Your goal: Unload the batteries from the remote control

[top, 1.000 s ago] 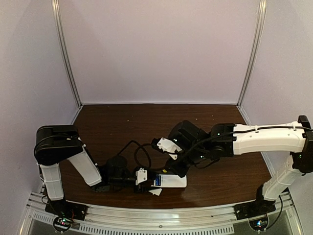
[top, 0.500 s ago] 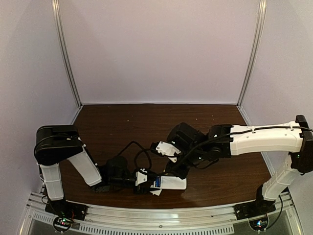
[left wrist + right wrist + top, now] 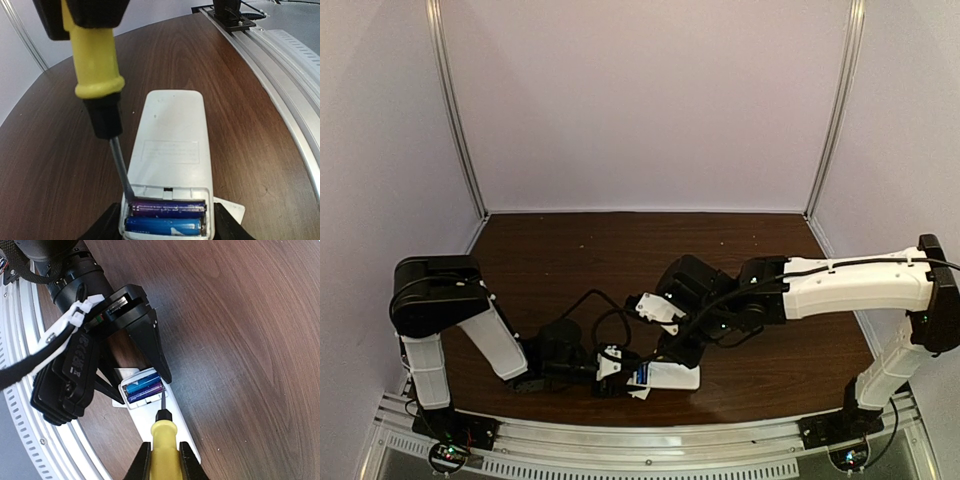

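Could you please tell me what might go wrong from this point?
1. The yellow-handled screwdriver, clamped in the right gripper, has its tip at the compartment's edge beside the two small cylindrical batteries, one purple and one blue; it could slip and gouge the flat white plastic remote control.
2. A levered cell may spring out and roll off the brown wooden table at its nearby edge.
3. The left gripper holds only the remote's end, so prying might twist it loose.

Left wrist: remote control [image 3: 172,145] near end cut by bottom edge | screwdriver [image 3: 95,60] handle top hidden (also frame-cropped) | top view: batteries [image 3: 165,225] too small to tell
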